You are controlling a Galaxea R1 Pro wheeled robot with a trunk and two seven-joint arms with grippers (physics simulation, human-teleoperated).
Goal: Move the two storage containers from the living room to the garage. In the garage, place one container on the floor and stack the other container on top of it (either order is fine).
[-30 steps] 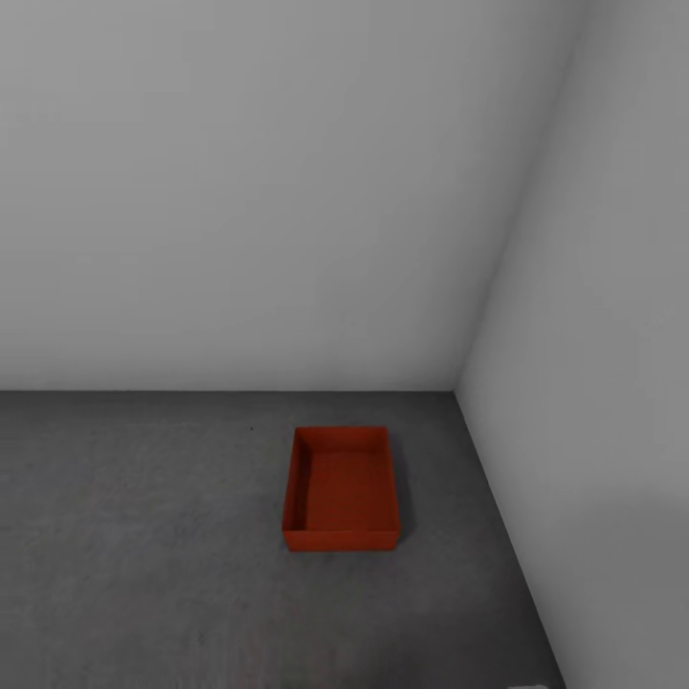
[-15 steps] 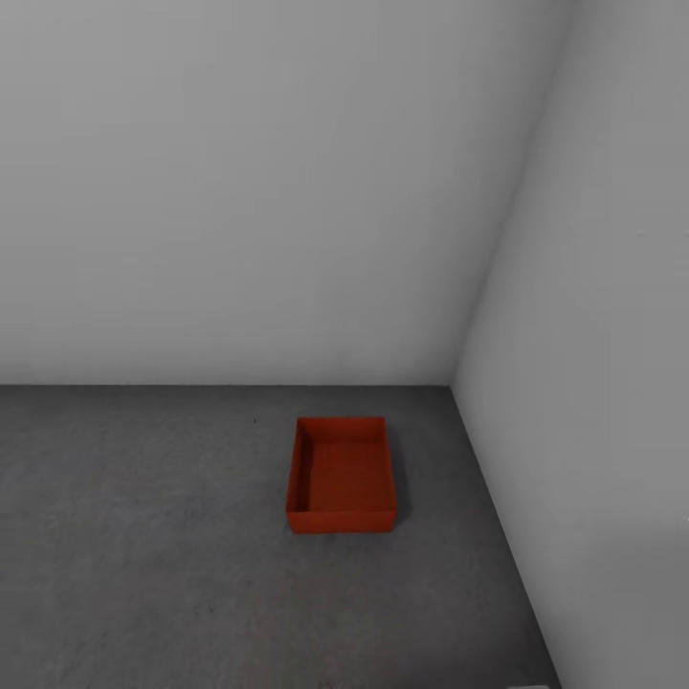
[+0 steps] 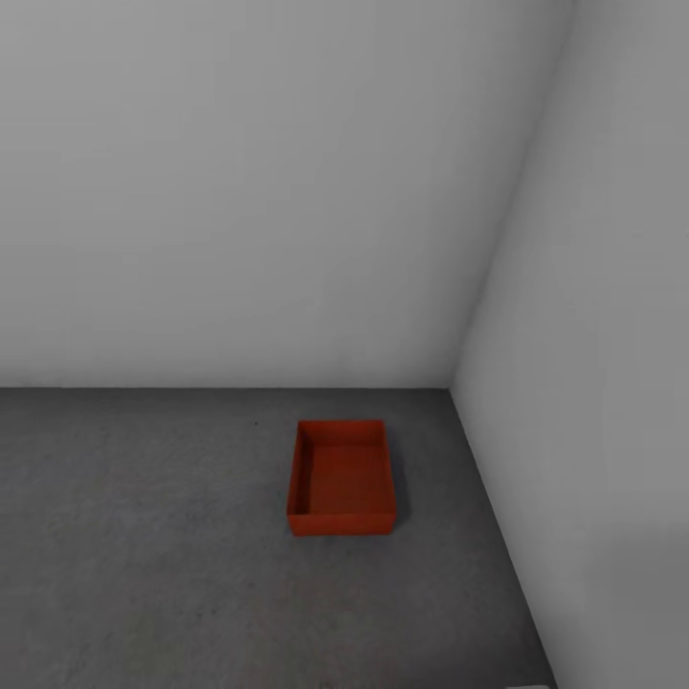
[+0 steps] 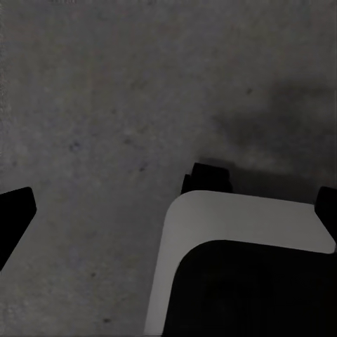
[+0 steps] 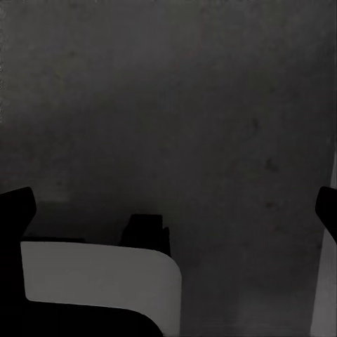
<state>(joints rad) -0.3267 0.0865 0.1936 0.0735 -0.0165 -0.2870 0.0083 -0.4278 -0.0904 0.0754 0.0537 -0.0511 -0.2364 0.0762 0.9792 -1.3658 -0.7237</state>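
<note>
One rust-red open-top storage container point(image 3: 341, 477) stands empty on the dark grey concrete floor point(image 3: 144, 536) of the garage, close to the corner where two white-grey walls meet. In the left wrist view, my left gripper point(image 4: 168, 210) points down at the floor, its dark fingertips point(image 4: 14, 210) spread to the picture's edges with nothing between them. My right gripper point(image 5: 168, 210) is likewise open over the floor, fingertips point(image 5: 14, 210) wide apart and empty.
The back wall point(image 3: 239, 191) and the right wall point(image 3: 593, 383) close in the corner just behind and beside the container. Bare concrete stretches to the left and front. A white and black part of my base point(image 4: 239, 267) shows below each wrist.
The whole head view has shifted a little, so the container sits slightly higher and smaller in the picture. The container itself has not moved on the floor.
</note>
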